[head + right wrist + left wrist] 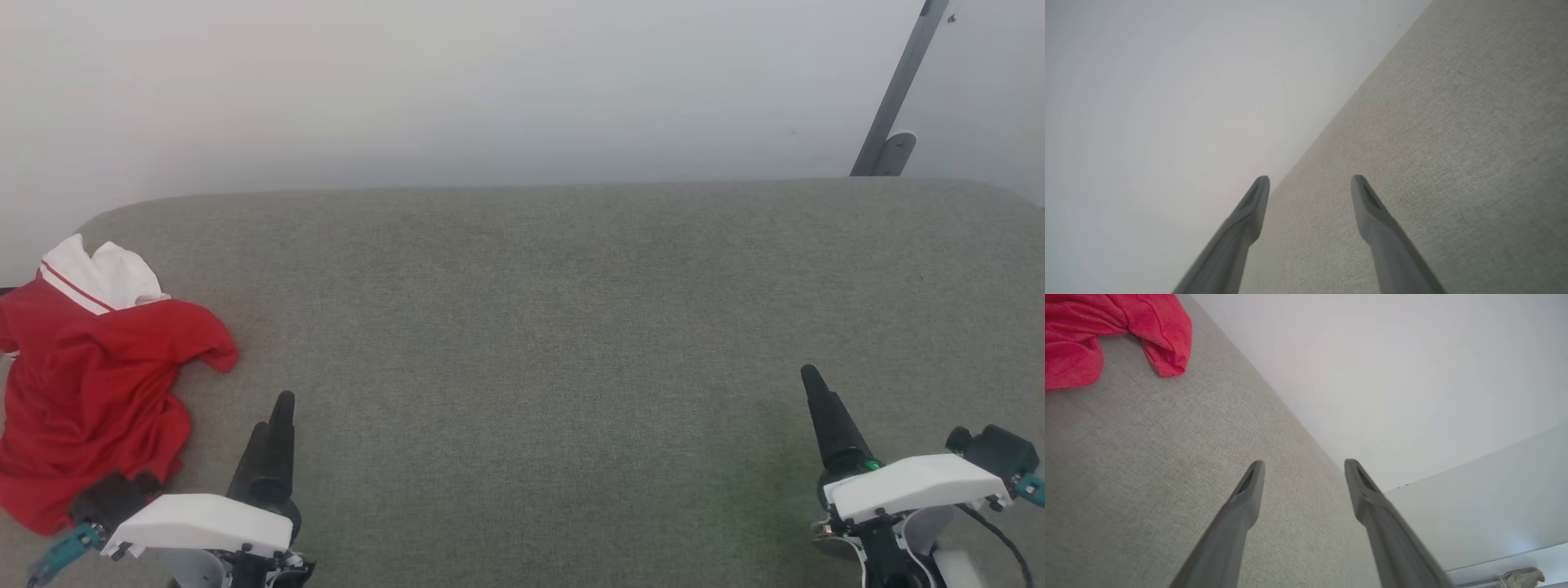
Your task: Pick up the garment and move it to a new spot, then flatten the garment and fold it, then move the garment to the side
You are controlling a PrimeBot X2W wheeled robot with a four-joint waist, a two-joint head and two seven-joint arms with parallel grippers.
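The garment point(90, 392) lies crumpled at the far left of the grey counter point(531, 327), right at the left edge. It is mostly red, with a white part trimmed in a red stripe bunched at its far end. No number can be made out in the folds.

The left claw point(273, 412) sits at the near left, just right of the garment and apart from it, fingers pointing away toward the wall point(490, 82). In the left wrist view the left claw point(1304, 463) stands wide and holds nothing, with a red corner of the garment point(1106, 330) off to one side.

The right claw point(816, 388) is at the near right, well apart from the garment. The right wrist view shows it point(1309, 177) wide too, empty, over bare counter.

A grey metal bar point(898, 90) leans against the wall at the far right.
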